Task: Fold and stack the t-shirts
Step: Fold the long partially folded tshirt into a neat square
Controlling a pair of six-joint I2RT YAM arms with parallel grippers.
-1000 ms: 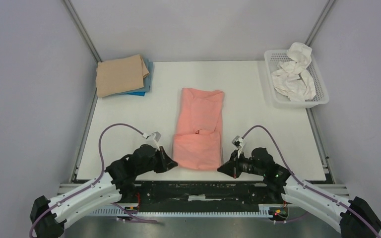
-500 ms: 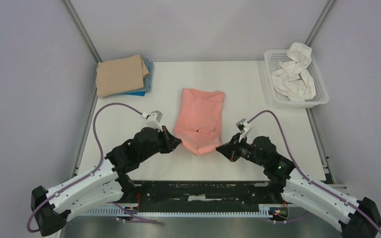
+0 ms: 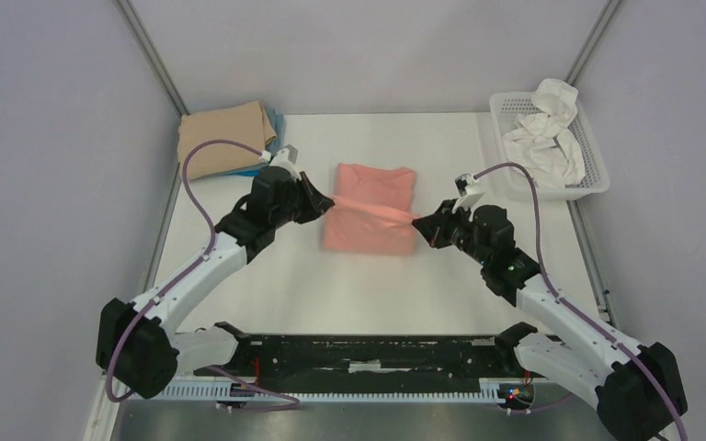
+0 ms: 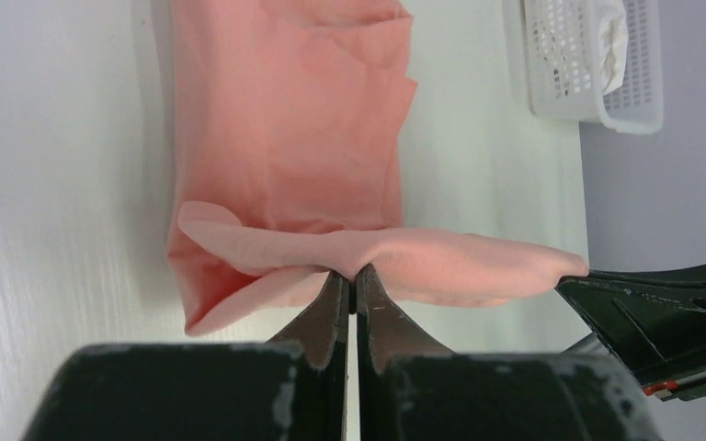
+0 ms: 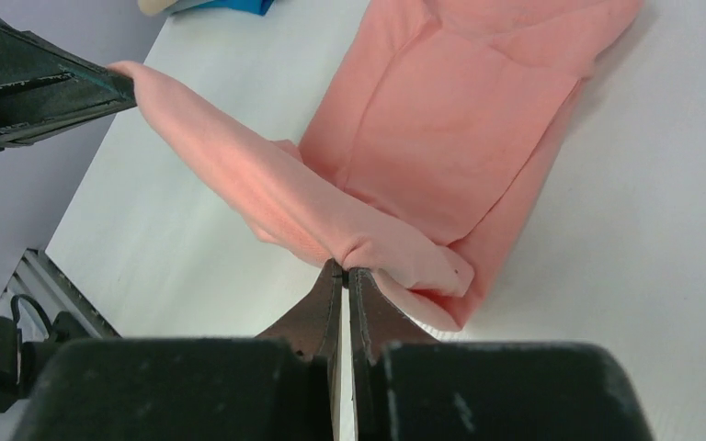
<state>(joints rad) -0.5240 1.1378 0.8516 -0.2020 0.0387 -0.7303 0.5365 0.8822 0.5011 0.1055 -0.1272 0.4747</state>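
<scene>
Top external: salmon-pink t-shirt (image 3: 377, 182), frame centre, one edge raised as a taut band. Left gripper (image 3: 326, 198) and right gripper (image 3: 420, 223): fingers pinched closed on its ends.

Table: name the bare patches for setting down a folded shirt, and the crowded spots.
Bare: the strip of table between the pink shirt and the near edge; the far band between the tan shirt and the basket. Crowded: the middle, where the left end effector and right end effector pinch it.

Blue shirt (image 5: 225, 5) mostly hidden under tan shirt (image 3: 216, 138); basket (image 4: 556, 64) wholly in view.
</scene>
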